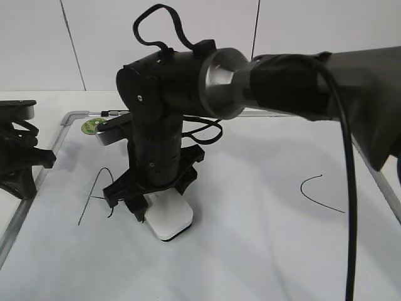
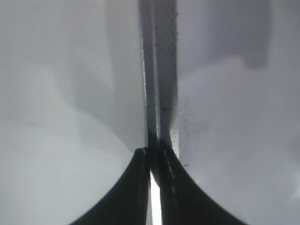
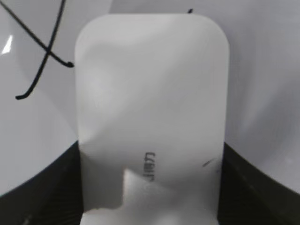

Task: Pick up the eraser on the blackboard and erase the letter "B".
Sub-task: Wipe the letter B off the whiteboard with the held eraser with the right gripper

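Note:
The white eraser (image 1: 170, 218) lies flat on the blackboard (image 1: 250, 182), left of the middle. My right gripper (image 1: 139, 208) reaches across from the right and is shut on the eraser. In the right wrist view the eraser (image 3: 150, 93) fills the frame between the two dark fingers (image 3: 150, 187). The letter "B" is not visible; only a tiny black mark (image 3: 190, 10) shows past the eraser's far edge. The handwritten "A" (image 1: 95, 195) is just left of the eraser, also in the right wrist view (image 3: 42, 56). My left gripper (image 1: 19, 157) is shut and empty at the board's left edge (image 2: 152, 161).
The handwritten "C" (image 1: 319, 191) is on the right side of the board. A round green sticker (image 1: 94, 125) sits near the top-left corner. The board's metal frame (image 2: 166, 93) runs right under the left gripper. The right arm's cable hangs over the board's right side.

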`<action>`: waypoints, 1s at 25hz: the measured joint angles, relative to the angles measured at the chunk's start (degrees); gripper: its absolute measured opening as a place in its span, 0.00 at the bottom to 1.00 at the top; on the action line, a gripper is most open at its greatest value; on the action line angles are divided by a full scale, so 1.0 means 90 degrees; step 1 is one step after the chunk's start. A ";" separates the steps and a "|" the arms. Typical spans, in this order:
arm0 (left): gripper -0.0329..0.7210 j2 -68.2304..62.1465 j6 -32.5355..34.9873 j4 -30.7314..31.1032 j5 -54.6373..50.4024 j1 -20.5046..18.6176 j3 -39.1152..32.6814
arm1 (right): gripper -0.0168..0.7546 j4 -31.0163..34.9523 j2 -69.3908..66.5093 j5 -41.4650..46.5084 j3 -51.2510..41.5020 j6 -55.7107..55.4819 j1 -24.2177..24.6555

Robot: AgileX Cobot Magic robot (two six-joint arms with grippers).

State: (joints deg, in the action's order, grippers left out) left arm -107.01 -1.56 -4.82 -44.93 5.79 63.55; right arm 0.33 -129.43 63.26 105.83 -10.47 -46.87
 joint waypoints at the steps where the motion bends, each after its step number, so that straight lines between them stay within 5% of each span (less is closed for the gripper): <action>1: 0.07 0.0000 0.0000 0.0000 0.0000 0.0000 0.0000 | 0.72 -0.0037 -0.0013 0.0000 0.0000 0.0011 -0.0036; 10: 0.07 0.0000 0.0000 0.0000 0.0023 0.0000 0.0000 | 0.72 -0.0550 -0.0012 0.0025 0.0000 -0.0535 -0.0025; 20: 0.07 0.0000 0.0000 0.0000 0.0032 0.0000 0.0000 | 0.72 -0.0759 -0.0012 -0.0010 0.0015 -0.0659 0.1148; 25: 0.07 0.0000 0.0000 0.0000 0.0032 0.0000 0.0000 | 0.72 -0.0773 -0.0012 -0.0052 0.0019 -0.0648 0.1209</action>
State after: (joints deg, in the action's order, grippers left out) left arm -107.01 -1.56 -4.82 -44.64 5.79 63.55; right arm -6.62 -129.54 62.79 106.00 -16.30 -35.99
